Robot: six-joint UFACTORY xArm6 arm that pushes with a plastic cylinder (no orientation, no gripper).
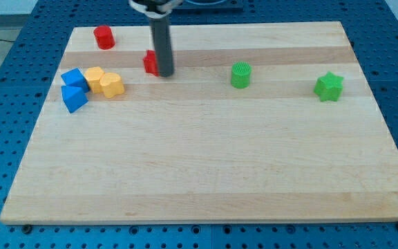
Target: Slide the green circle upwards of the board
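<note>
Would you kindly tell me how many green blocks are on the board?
2: the green circle right of centre near the view's top, and the green star further right. None looks hidden.

Pale wooden board (206,173) with red, blue, yellow, green blocks.

The rod's mount is cut off by the view's top edge, so the arm above it is not seen. The right part of a red block (150,62) is covered by the rod, and its shape cannot be told. The tip (166,74) is set just right of that block; whether the two touch cannot be told. Among the blocks at the left, the far blue block (73,77) is partly hidden by the near blue block (74,97), and one yellow block (93,76) by the other yellow block (111,84).
</note>
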